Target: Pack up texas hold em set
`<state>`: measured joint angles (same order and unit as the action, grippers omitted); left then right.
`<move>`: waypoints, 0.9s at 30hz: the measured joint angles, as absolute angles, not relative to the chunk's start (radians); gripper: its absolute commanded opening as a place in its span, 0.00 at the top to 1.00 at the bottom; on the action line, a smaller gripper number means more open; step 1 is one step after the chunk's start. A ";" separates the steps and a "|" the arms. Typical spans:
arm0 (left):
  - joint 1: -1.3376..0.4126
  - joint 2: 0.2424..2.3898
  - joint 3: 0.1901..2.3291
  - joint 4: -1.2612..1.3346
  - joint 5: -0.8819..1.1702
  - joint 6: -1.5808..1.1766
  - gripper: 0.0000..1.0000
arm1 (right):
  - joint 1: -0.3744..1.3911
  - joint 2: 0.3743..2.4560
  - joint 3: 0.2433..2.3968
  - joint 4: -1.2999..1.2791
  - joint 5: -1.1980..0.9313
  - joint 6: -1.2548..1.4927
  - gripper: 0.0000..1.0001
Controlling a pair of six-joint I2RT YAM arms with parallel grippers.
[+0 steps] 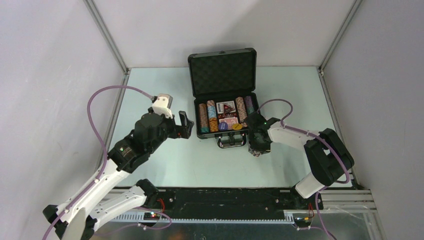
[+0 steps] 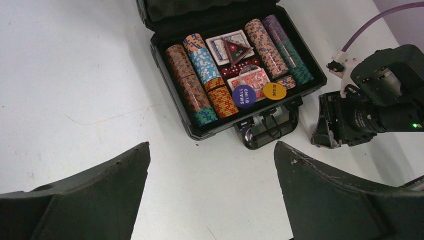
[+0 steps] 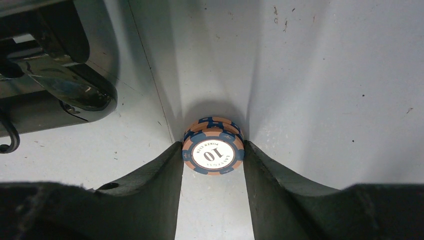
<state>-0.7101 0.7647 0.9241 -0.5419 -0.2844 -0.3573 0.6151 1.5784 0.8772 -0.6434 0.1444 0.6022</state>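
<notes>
Stacked poker chips on the bench are pinched by the right pincer; the left pincer is spread wide, empty.

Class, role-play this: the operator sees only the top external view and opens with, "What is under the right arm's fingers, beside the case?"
Observer: A short stack of orange-and-blue chips, the top one marked 10, lying flat on the table.
Operator: Are the right fingers on it?
Observer: They appear to touch both its sides.
Operator: What does the blue disc say?
Observer: SMALL BLIND; it lies beside a yellow disc.
</notes>
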 measured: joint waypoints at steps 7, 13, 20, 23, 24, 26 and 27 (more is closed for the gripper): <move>-0.708 0.765 0.924 -0.542 -0.284 -0.358 0.01 | 0.618 1.579 0.877 -0.642 0.145 0.602 0.54; -0.708 0.765 0.924 -0.542 -0.284 -0.358 0.01 | 0.619 1.579 0.877 -0.643 0.147 0.602 0.63; -0.707 0.765 0.924 -0.542 -0.284 -0.358 0.01 | 0.620 1.579 0.877 -0.643 0.149 0.602 0.37; -0.706 0.765 0.924 -0.542 -0.284 -0.358 0.01 | 0.623 1.579 0.878 -0.642 0.155 0.599 0.28; -0.706 0.765 0.924 -0.542 -0.284 -0.358 0.01 | 0.622 1.579 0.878 -0.647 0.158 0.599 0.27; -0.706 0.765 0.924 -0.542 -0.284 -0.358 0.01 | 0.620 1.579 0.879 -0.656 0.167 0.598 0.27; -0.706 0.765 0.924 -0.542 -0.284 -0.358 0.01 | 0.620 1.579 0.880 -0.659 0.169 0.598 0.27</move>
